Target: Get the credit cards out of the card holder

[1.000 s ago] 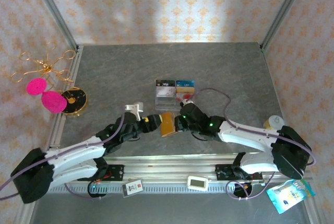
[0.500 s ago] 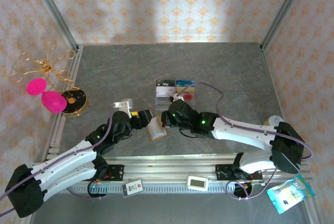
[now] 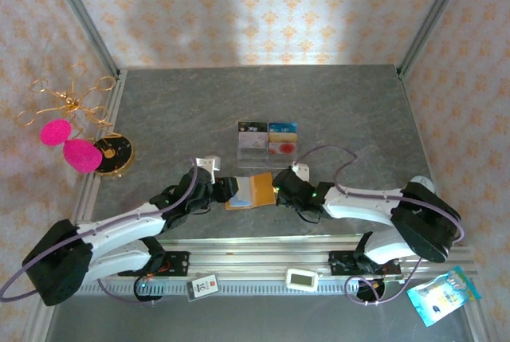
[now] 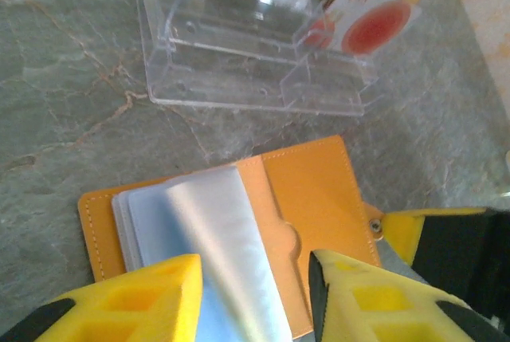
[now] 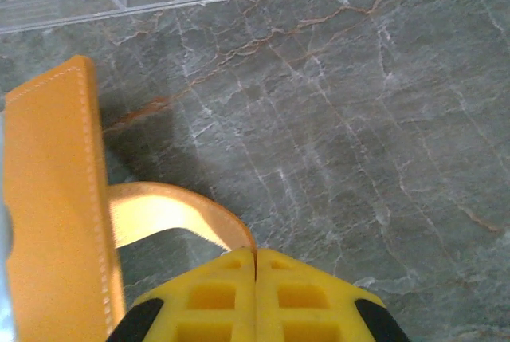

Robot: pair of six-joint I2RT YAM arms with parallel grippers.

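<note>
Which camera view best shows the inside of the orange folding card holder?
The left wrist view: the orange leather-like card holder lies open, its clear sleeves facing the camera. The top external view shows it small between the arms. The right wrist view shows one orange edge and the snap tab in the shut right gripper.

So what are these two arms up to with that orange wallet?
They are working on an orange card holder that lies open on the table. The right end effector is pinched shut on its snap tab, apparently to steady it. The left end effector hovers over the clear plastic sleeves inside, with its fingers apart on either side of them. Just beyond stands a clear tray with a few cards in it.
</note>
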